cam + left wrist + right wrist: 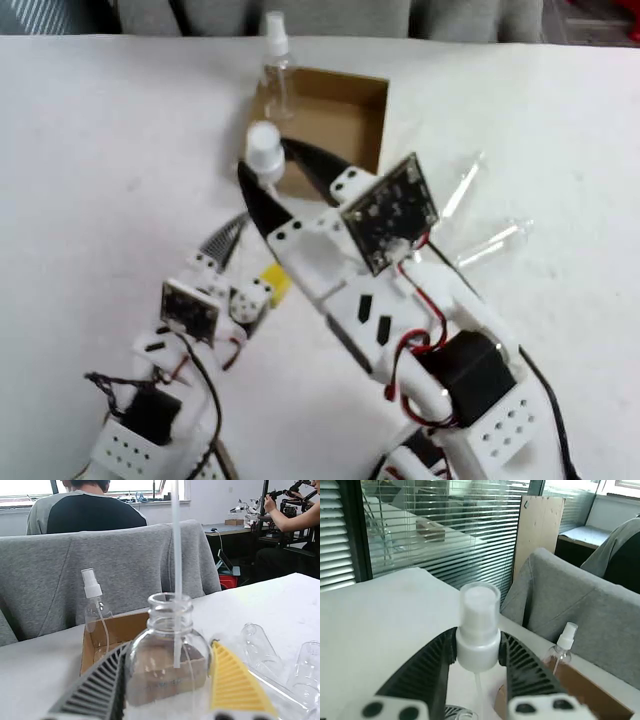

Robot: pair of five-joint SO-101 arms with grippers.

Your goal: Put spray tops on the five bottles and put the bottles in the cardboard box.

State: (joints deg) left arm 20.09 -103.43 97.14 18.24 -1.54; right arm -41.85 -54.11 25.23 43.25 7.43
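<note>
You're seating the spray top point(478, 630) on the open bottle point(167, 670), and its dip tube point(176, 555) is already hanging down through the neck point(170, 605), so the fiddly threading looks done. Your right gripper point(478, 645) is clamping the top by its collar between the black fingers point(425, 675), and your left gripper point(167, 685) is pinching the bottle's body between the grey and yellow fingers point(100, 685), holding it upright just in front of the cardboard box point(112, 635). From here you should be lowering the top straight along the tube's line, since a tilted collar is likely to catch on the rim. The clear bottle is probably slick, so you should be pressing down gently, or it may slide or tip in the left gripper's hold. One capped bottle point(95, 605) is standing at the box's far corner, and uncapped bottles point(495, 240) are lying on the surface point(100, 150) beside the right arm, apart from your work
</note>
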